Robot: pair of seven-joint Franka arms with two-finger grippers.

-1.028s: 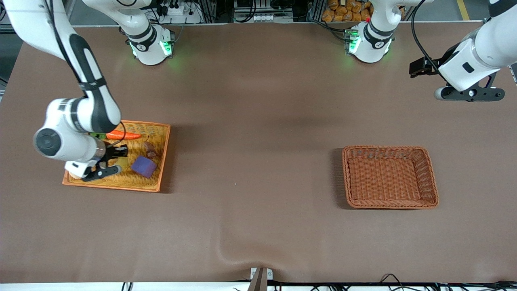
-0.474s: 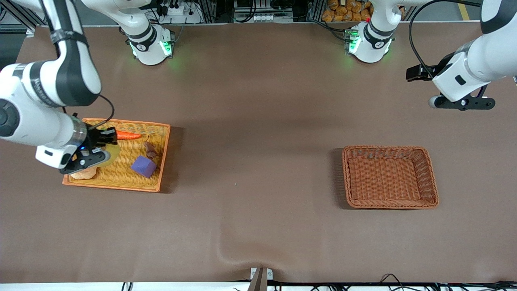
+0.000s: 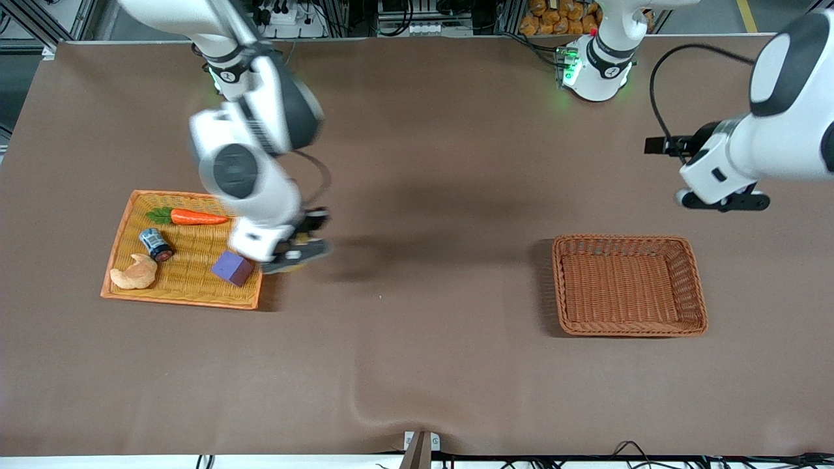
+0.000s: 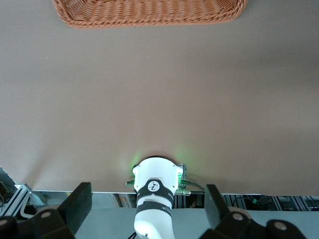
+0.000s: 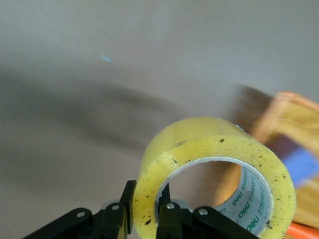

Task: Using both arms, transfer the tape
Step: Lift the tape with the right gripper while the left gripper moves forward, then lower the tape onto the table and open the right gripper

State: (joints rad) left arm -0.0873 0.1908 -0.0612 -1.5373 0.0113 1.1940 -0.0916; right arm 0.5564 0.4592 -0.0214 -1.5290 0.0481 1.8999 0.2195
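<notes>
The yellow tape [image 5: 209, 149] is a translucent ring with a pale core. My right gripper [image 5: 147, 209] is shut on its wall, one finger outside and one inside the hole. In the front view the right gripper [image 3: 296, 253] hangs over the bare table just beside the orange tray's [image 3: 182, 301] edge, and it hides most of the tape. My left gripper [image 3: 720, 198] is up in the air over the table between the left arm's base and the brown basket [image 3: 629, 284]. In the left wrist view it [image 4: 148, 211] is open and empty.
The orange tray holds a purple cube [image 3: 232, 268], a carrot [image 3: 195, 217], a small can [image 3: 156, 244] and a croissant [image 3: 133, 273]. The brown basket is empty. Its rim also shows in the left wrist view [image 4: 149, 17].
My right gripper has lifted the tape out of the tray and swung it toward the middle of the table. My left gripper has come down closer to the basket.
</notes>
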